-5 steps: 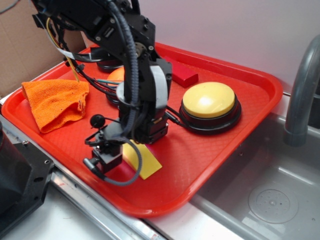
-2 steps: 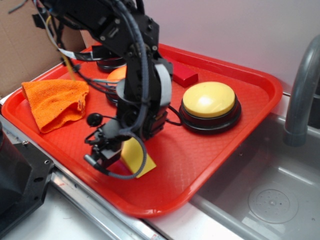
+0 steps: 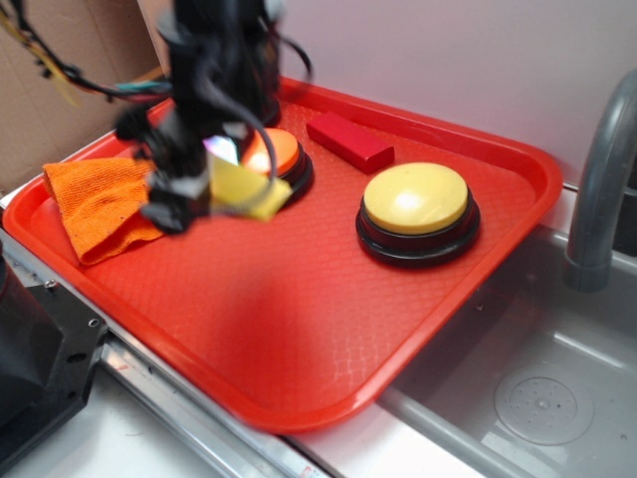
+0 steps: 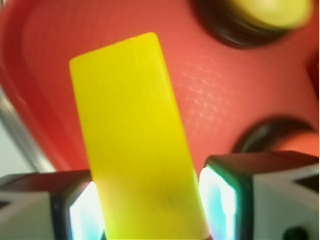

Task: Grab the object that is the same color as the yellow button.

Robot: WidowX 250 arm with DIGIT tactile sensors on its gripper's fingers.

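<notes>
Claw (image 4: 150,210) clamped on the yellow wedge block (image 4: 137,135), held above the red tray (image 3: 328,329) beside the orange button (image 3: 271,151). It looks light, rigid and smooth; pads squeezing its flat sides seems the surest hold.

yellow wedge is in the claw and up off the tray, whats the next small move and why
Probably just hold the lift steady with the claw shut. The yellow wedge sits clamped between both fingers in the wrist view, clear of the red tray, so the grab looks done.
</notes>
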